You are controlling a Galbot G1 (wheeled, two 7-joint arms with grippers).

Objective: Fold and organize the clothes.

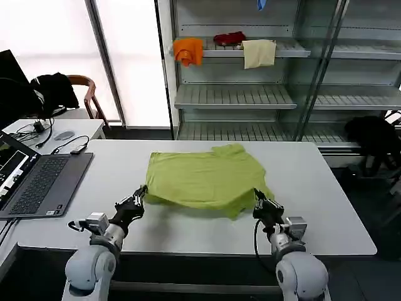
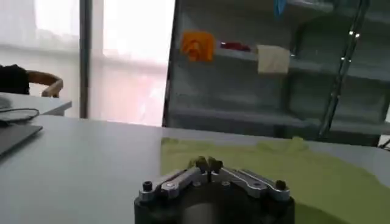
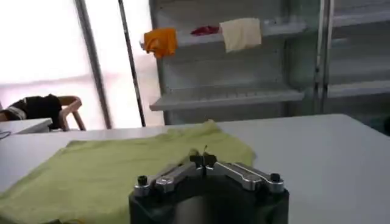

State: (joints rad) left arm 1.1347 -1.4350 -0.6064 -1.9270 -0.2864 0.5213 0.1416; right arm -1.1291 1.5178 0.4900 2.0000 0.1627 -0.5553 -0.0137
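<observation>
The lime yellow-green short-sleeved cotton T-shirt [image 1: 207,179] is partly on the white desk [image 1: 326,207], its near edge lifted into the air, its long axis running across the robot's front. The left gripper [image 1: 141,194] is placed at the shirt's near left corner, the right gripper [image 1: 258,198] at its near right corner, so each arm is equally near its own end of the near hem. In both wrist views the jaws are seen drawn together at the tips, and cloth is pinched between them. The shirt lies ahead of both grippers, away from the robot.
</observation>
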